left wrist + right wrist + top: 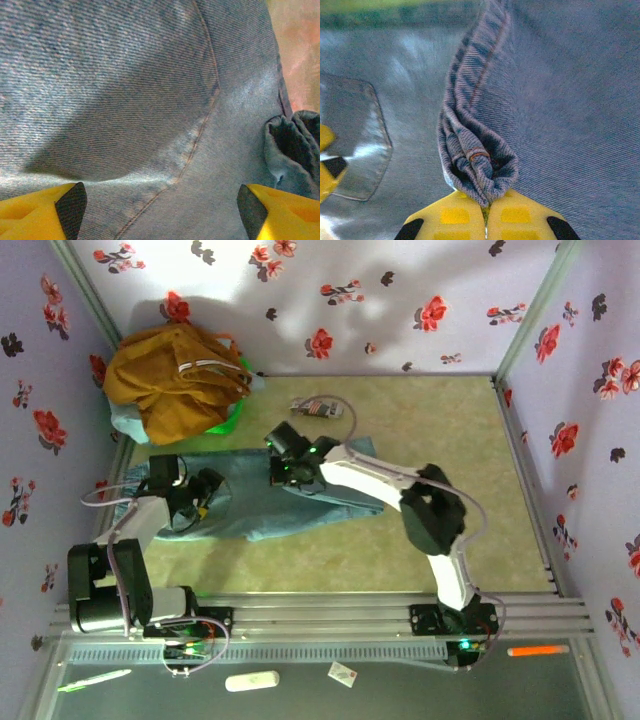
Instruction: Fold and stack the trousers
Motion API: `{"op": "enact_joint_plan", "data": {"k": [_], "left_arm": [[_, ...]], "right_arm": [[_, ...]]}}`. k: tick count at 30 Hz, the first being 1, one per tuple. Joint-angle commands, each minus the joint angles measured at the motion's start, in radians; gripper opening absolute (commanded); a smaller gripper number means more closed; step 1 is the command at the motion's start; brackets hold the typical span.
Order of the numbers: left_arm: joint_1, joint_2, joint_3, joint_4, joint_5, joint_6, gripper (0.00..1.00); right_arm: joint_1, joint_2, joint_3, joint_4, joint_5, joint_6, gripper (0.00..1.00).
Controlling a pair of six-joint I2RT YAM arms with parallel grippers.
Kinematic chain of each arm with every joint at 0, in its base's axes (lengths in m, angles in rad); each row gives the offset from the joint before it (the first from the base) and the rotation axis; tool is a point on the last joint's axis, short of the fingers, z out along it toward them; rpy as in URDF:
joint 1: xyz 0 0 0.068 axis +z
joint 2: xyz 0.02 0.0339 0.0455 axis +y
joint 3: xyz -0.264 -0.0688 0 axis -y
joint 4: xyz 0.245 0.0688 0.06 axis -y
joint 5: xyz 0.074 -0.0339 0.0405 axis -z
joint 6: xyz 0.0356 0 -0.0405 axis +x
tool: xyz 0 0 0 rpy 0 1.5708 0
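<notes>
Floral walls (400, 300) ring the beige table (430, 410) where the trousers (255, 510) lie; right gripper (485, 212) pinches a raised fold of them, left gripper (160, 202) hangs spread wide just over them.

The light blue washed denim trousers (250, 512) show tan stitching. The crumpled mustard-yellow garment (170, 380) has white stripes. The tabletop (430, 420) is mottled olive, and the lilac walls (400, 300) bear red flowers.
</notes>
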Motion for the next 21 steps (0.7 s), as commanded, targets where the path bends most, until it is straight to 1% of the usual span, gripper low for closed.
{"op": "enact_joint_plan", "data": {"k": [1,4,8,11,14,16,19,21], "left_arm": [[0.015,0.028,-0.022,0.021,0.001,0.022,0.83],[0.022,0.050,-0.036,0.044,0.017,0.021,0.83],[0.027,0.055,-0.044,0.063,0.032,0.022,0.83],[0.032,0.053,-0.042,0.066,0.042,0.025,0.83],[0.036,0.051,-0.046,0.069,0.049,0.029,0.83],[0.039,0.051,-0.048,0.073,0.053,0.032,0.83],[0.047,0.050,-0.054,0.078,0.066,0.034,0.83],[0.057,0.044,-0.059,0.072,0.073,0.036,0.83]], "right_arm": [[0.040,0.043,0.114,-0.011,0.026,0.061,0.00],[0.056,0.040,0.119,-0.029,0.037,0.063,0.00],[0.063,-0.037,0.073,-0.026,0.083,0.063,0.00],[0.068,-0.094,0.048,-0.022,0.094,0.064,0.00],[0.086,-0.118,0.035,-0.022,0.102,0.064,0.00],[0.097,-0.111,0.025,-0.008,0.103,0.066,0.00],[0.111,-0.065,0.017,0.001,0.066,0.088,0.00],[0.130,-0.033,-0.001,0.029,0.010,0.097,0.00]]}}
